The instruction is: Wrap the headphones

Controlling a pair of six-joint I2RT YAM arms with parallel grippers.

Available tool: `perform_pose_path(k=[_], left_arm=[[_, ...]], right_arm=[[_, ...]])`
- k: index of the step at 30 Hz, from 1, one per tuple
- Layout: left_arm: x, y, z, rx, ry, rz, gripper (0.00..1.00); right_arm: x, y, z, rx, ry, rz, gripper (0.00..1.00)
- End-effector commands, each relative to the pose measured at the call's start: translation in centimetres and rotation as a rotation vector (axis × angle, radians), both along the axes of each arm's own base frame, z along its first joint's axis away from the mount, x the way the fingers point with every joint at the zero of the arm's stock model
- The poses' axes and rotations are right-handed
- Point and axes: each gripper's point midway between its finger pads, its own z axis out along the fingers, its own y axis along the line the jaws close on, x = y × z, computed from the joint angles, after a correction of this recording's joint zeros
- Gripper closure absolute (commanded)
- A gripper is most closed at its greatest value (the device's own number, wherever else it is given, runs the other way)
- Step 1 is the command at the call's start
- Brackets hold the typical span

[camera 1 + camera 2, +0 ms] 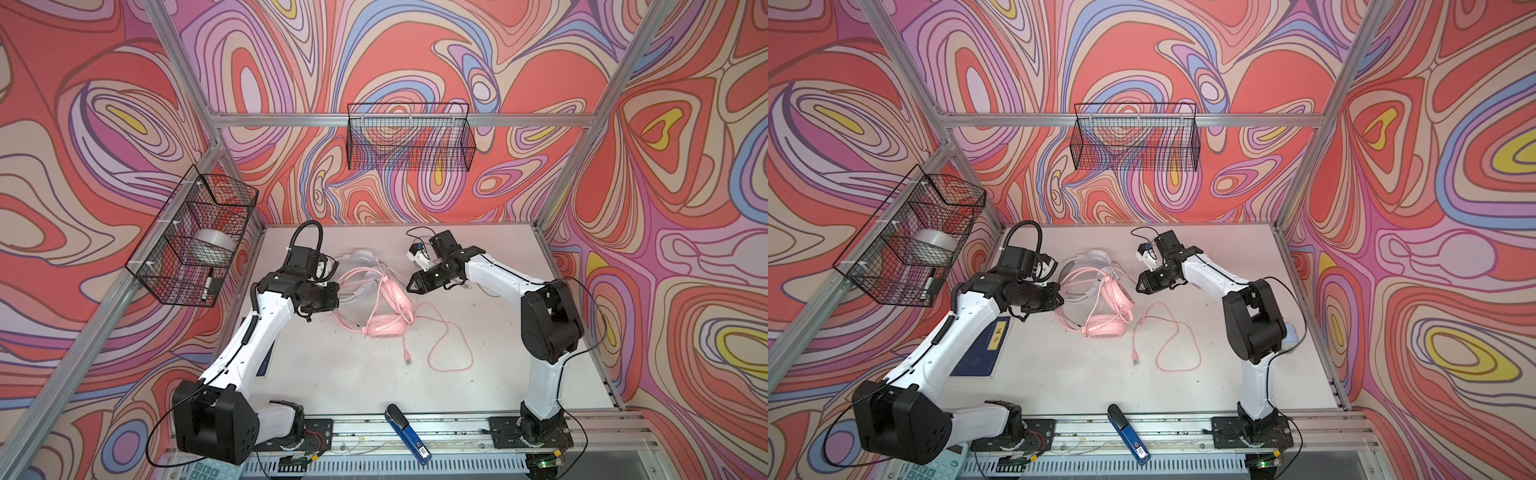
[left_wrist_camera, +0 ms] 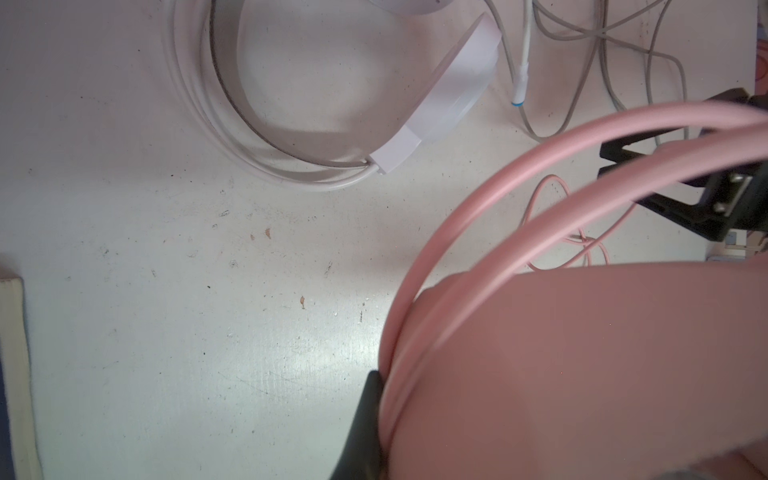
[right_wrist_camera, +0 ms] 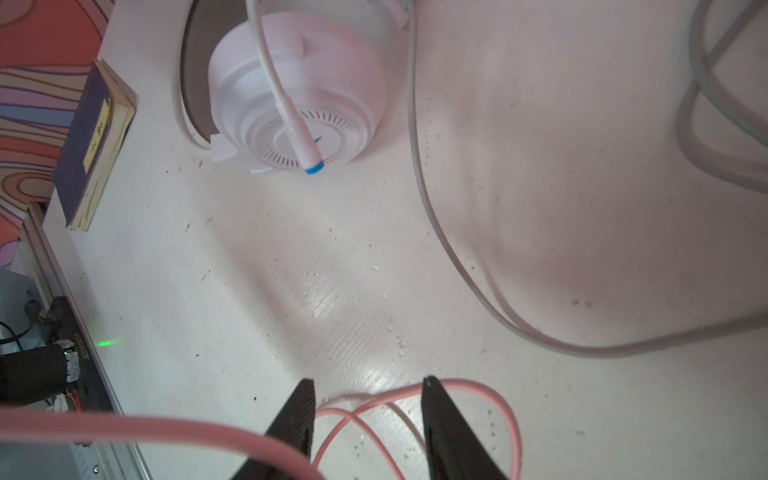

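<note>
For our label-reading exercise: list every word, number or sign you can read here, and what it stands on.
"孟子": yellow label on the book.
Sticker on the stapler: too small to read.
Calculator keys: too small to read.
Printed number on the black plate: blurred.

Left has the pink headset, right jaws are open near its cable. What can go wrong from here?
1. The right gripper is open, and crossing loops of the pink cable show between its jaws. Closing may pinch two strands or miss.
2. The pink headset, clamped by the left gripper, overlaps the white headset in both top views. Turning it could drag that one or its grey cable.
</note>
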Motion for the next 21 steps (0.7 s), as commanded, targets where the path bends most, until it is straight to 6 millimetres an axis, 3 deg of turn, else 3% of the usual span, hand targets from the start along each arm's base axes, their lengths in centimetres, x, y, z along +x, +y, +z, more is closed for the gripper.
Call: perform_pose_path(k=[1,4,9,14,21], left_arm=[[0.2,-0.7,1.0,-0.065,-0.036,-0.006,1.0],[0.3,-0.8,0.7,-0.073,-0.029,-0.005,1.0],[0.4,-0.9,0.5,-0.081,-0.028,-0.005,1.0],[0.4,-1.0,0.2,-0.088,-0.02,-0.006,1.0],[0.4,-1.0,0.6,-0.091,-0.025,-0.004,1.0]], right_arm=[[0.2,-0.7,2.7,0.07,-0.07,-0.055,0.51],[-0.8,-1.9,3.6,0.063,-0.1,-0.07,0.48],[-2.5,-4.4,2.6,0.007,-0.091,-0.083,0.42],[-4.4,-4.6,3.2,0.065,-0.099,-0.055,0.32],[-5.6,-6.5,-0.2,-0.038,-0.036,-0.084,0.32]])
